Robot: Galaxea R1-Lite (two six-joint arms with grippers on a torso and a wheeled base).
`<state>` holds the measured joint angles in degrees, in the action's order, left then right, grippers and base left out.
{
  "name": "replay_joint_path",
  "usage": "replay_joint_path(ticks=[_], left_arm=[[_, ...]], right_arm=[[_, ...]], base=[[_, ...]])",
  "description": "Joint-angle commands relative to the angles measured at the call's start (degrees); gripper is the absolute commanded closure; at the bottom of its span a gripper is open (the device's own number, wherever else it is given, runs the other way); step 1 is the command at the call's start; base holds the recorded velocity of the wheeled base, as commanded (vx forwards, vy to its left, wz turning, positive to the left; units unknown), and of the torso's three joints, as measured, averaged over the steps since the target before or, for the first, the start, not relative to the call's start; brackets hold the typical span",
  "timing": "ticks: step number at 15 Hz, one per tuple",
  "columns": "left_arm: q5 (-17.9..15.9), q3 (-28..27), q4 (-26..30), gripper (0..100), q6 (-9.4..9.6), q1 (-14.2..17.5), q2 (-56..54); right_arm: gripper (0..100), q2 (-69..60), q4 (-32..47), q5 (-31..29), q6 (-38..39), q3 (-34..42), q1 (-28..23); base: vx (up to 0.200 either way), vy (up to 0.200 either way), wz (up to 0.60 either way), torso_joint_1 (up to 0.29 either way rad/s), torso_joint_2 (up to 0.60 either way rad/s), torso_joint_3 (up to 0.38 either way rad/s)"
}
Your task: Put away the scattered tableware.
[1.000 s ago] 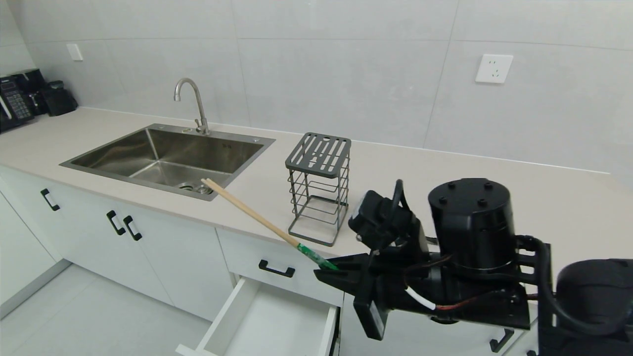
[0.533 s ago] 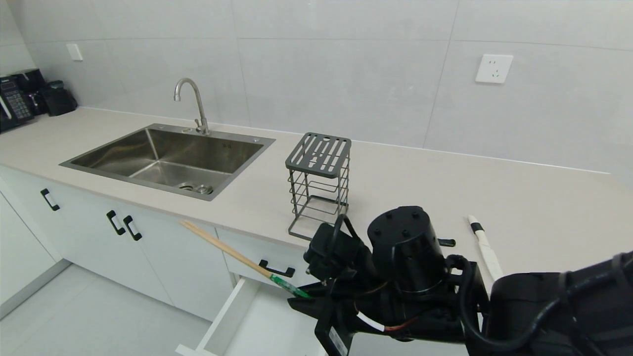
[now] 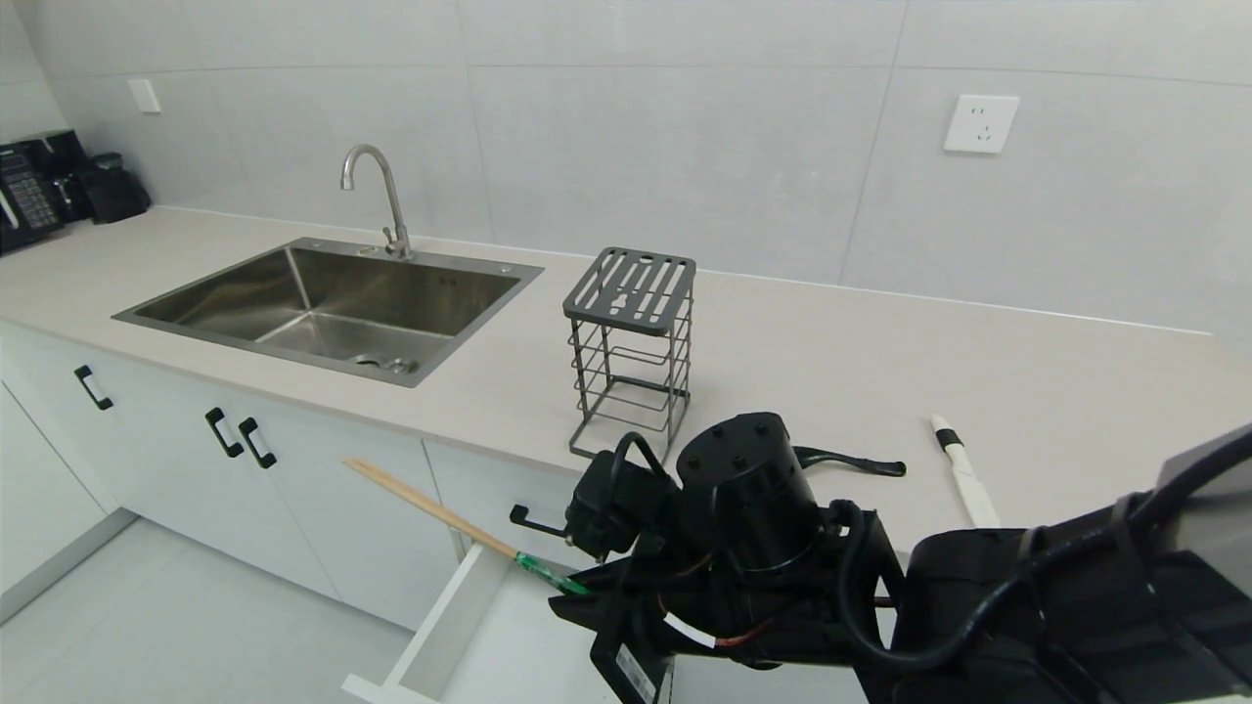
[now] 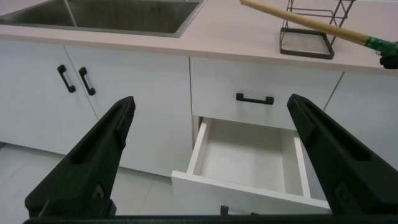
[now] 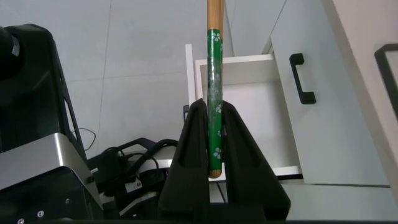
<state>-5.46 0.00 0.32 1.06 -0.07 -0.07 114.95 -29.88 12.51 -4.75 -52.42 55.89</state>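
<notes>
The drawer [image 3: 442,626] under the bench's [image 3: 831,362] front edge stands pulled out, white inside. A wire rack [image 3: 631,352] stands upright near that front edge, right of the sink [image 3: 323,303]. A black utensil [image 3: 851,462] and a white-handled utensil [image 3: 963,469] lie right of the rack. The right gripper [image 3: 572,592], over the drawer, is clamped on the chopsticks' [image 3: 440,513] green end. Their wooden length slants up leftward before the cabinet fronts. The left gripper [image 4: 211,102] faces the drawer, fingers spread wide.

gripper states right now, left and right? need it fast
Left gripper: open, holding nothing.
Right gripper: closed on the green-tipped end of the chopstick.
</notes>
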Motion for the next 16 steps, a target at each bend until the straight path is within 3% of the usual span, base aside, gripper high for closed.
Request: replay_joint_path(ticks=[1,16], left_arm=[[0.01,0.0,-0.05,0,-0.01,-0.01,0.07],[0.01,0.0,-0.05,0,-0.01,-0.01,0.07]], right_arm=[[100,0.46,-0.09,0.32,0.54,-0.67,0.88],[100,7.22,0.0,-0.38,0.8,-7.7,1.76]], base=[[0.0,0.0,0.0,-0.11,0.22,0.105],[0.0,0.0,0.0,-0.164,0.32,0.16]])
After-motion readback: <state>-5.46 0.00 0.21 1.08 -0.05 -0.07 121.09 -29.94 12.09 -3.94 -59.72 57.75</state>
